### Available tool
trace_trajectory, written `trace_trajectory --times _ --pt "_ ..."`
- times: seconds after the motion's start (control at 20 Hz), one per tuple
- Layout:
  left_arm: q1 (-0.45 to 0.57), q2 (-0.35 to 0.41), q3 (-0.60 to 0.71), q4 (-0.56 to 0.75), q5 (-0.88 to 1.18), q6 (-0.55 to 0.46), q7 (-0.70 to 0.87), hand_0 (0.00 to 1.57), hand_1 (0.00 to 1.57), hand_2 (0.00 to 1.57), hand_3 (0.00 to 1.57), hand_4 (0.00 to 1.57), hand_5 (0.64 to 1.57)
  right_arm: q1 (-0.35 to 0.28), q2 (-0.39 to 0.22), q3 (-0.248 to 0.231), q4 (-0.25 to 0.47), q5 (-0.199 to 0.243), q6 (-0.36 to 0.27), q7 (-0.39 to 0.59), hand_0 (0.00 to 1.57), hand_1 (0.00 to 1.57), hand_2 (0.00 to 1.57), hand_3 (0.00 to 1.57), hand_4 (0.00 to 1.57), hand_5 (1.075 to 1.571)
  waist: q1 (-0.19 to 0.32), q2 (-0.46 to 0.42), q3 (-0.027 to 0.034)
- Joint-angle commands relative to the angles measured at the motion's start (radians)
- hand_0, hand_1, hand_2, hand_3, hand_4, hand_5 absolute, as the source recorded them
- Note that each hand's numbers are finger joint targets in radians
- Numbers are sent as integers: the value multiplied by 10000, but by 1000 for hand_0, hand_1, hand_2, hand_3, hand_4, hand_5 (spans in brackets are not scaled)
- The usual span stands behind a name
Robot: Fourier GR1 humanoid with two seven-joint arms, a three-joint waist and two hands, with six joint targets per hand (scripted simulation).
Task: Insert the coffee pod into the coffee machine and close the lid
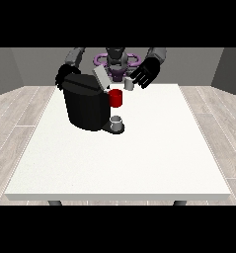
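A black coffee machine (85, 106) stands on the white table (139, 163), left of its middle. Its grey lid (101, 77) is tilted up and open. A red holder (116, 98) sticks out at the machine's front, and a grey cup (117, 122) stands on the base below it. The small grey coffee pod (129, 85) is near the table's far edge, just right of the lid. The hand at the view's right (146, 74) hovers beside the pod with its fingers spread towards it. The hand at the view's left (65, 74) is behind the machine's top corner, partly hidden.
The table's near half and right side are bare white surface. A wooden floor surrounds the table, with grey walls behind. The robot's torso (117, 62) is at the far edge, directly behind the machine's lid.
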Motion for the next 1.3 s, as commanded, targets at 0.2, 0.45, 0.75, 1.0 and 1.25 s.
trace_trajectory --times 0.2,0.45,0.75,1.0,1.25 --pt "-489 125 123 260 -155 118 42 1278 1278 1332 1265 519 1571 -372 -338 -77 -665 54 -54 863 0 0 0 0 549 1571 -512 247 -2" --pt "-1078 -54 116 220 -233 178 368 1265 1265 1297 1236 485 1571 -183 181 187 -376 412 -440 -187 0 0 0 0 459 1571 -478 742 2" --pt "-1193 -244 1 441 -325 -259 805 1283 1283 1314 1222 504 1571 -271 -31 -59 -431 309 -549 703 0 0 0 0 480 1571 -427 302 1" --pt "-1214 -171 110 450 -308 -132 452 1229 1229 1283 1207 511 1571 -41 -184 -182 -481 -34 19 -91 0 0 0 0 525 1571 -616 666 2" --pt "-1207 27 64 538 -502 65 -48 1179 1179 1253 1183 493 1571 -543 -13 -292 -810 26 -510 330 0 0 0 0 499 1571 -502 995 0"
